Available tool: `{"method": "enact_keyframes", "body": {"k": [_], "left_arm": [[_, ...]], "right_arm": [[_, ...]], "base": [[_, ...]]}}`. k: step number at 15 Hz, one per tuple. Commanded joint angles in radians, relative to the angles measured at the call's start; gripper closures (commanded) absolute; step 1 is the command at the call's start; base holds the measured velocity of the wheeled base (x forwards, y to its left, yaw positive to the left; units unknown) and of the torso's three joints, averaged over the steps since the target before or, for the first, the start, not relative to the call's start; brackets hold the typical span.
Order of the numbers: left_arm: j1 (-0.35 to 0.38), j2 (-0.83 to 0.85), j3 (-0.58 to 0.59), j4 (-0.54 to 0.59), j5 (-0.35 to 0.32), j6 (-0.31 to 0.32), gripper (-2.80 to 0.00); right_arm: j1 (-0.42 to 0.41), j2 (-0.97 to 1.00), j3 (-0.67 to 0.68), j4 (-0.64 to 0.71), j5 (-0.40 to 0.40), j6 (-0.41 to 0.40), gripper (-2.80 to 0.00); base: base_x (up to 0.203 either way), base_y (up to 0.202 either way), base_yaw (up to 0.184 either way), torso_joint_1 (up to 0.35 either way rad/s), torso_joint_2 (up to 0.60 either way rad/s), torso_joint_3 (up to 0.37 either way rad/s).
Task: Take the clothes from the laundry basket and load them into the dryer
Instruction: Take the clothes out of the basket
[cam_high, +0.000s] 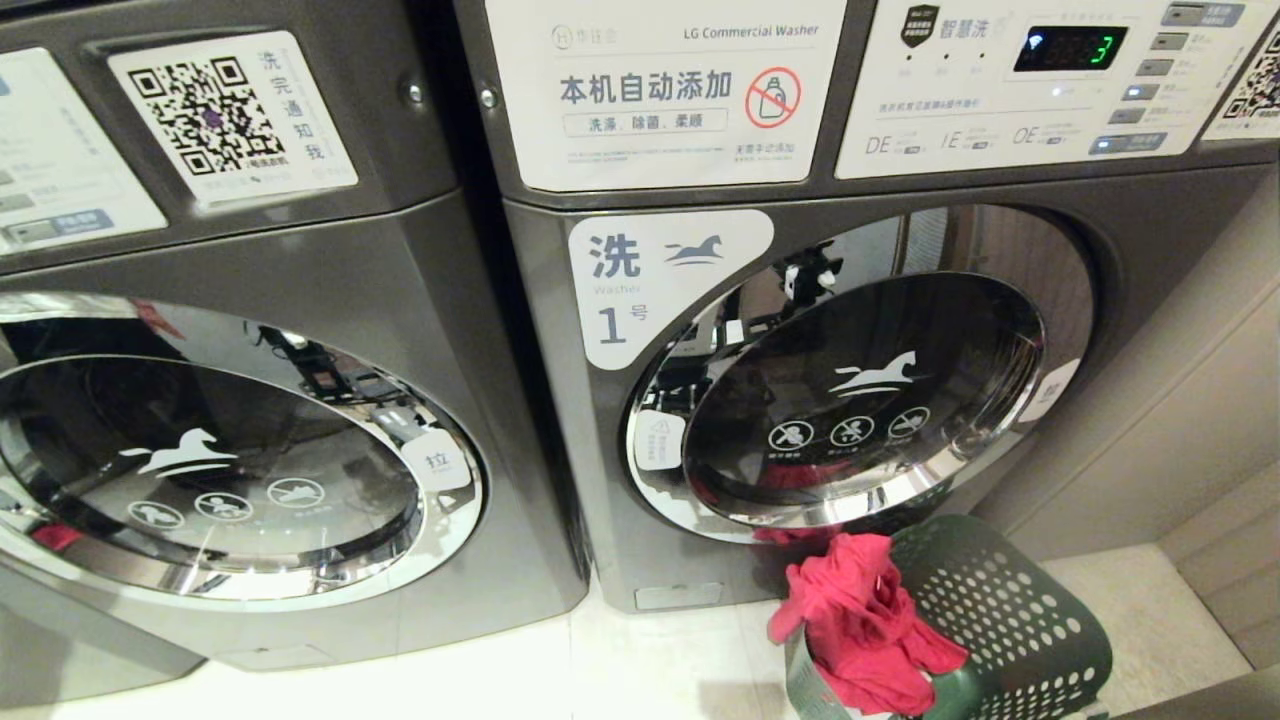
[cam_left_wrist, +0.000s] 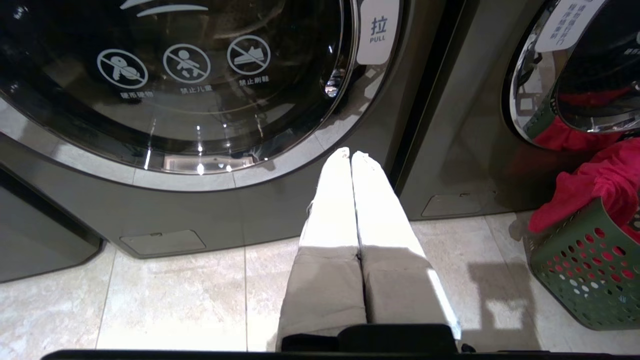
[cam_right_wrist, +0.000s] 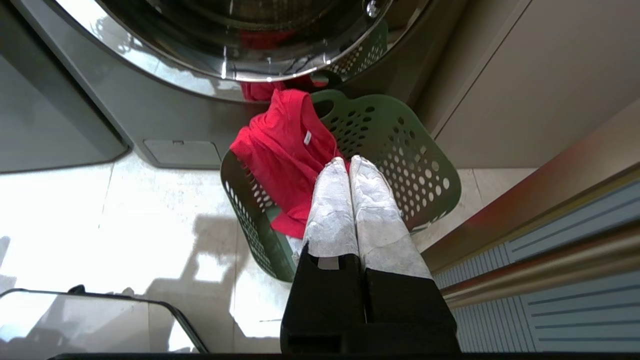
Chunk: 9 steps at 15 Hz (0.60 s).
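Here, my right gripper (cam_right_wrist: 349, 161) hangs pressed shut and empty above the dark green perforated plastic laundry basket (cam_high: 1010, 610), where the red cloth garment (cam_high: 860, 620) drapes over its near-left rim. The basket stands on the pale tiled floor (cam_high: 450, 680), right against the grey front-loading machine (cam_high: 860, 390) with its round chrome door closed. My left gripper (cam_left_wrist: 350, 155) is likewise pinched shut, holding nothing, before the left-hand machine (cam_left_wrist: 200, 100).

Red clothes (cam_high: 860, 625), green perforated basket (cam_high: 1010, 620), grey machines (cam_high: 560, 400) w/ chrome doors (cam_high: 860, 390).

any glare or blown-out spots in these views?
Head view: chrome door ring mirrors the room, floor washed out. Left wrist view: left gripper overexposed at the tips. Right wrist view: floor blown out, hard shadows beside the basket.
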<state>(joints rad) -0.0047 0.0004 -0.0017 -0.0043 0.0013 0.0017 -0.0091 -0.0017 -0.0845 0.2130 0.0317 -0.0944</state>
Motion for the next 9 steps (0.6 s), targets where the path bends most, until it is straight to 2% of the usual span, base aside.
{"method": "enact_keyframes", "body": {"k": [1,9], "left_arm": [[0.000,-0.002,0.000,0.000,0.000,0.000,0.00],[0.000,-0.002,0.000,0.000,0.000,-0.002,0.00]], "right_arm": [[0.000,0.002,0.000,0.000,0.002,-0.002,0.00],[0.000,0.000,0.003,-0.003,-0.001,-0.001,0.00]], "base": [[0.000,0.000,0.000,0.002,0.00,-0.205],[0.000,0.000,0.000,0.002,0.00,-0.197]]}}
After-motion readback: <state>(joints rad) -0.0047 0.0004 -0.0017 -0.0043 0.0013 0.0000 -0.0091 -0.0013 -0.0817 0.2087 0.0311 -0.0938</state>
